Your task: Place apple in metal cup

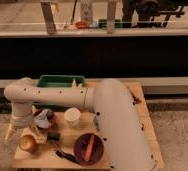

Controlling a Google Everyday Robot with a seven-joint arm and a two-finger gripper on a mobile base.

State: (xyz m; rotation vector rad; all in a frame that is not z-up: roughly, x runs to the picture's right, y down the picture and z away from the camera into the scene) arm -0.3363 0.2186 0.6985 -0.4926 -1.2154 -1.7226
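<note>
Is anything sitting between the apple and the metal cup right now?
Nothing visible lies between them. The apple rests at the table's front-left corner; the metal cup stands just behind it. The gripper hangs over that gap from above, beside both.

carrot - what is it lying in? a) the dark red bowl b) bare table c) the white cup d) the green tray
a: the carrot lies in the dark red bowl at the table's front edge, right of the apple; the hand hangs near the apple at the left.
</note>
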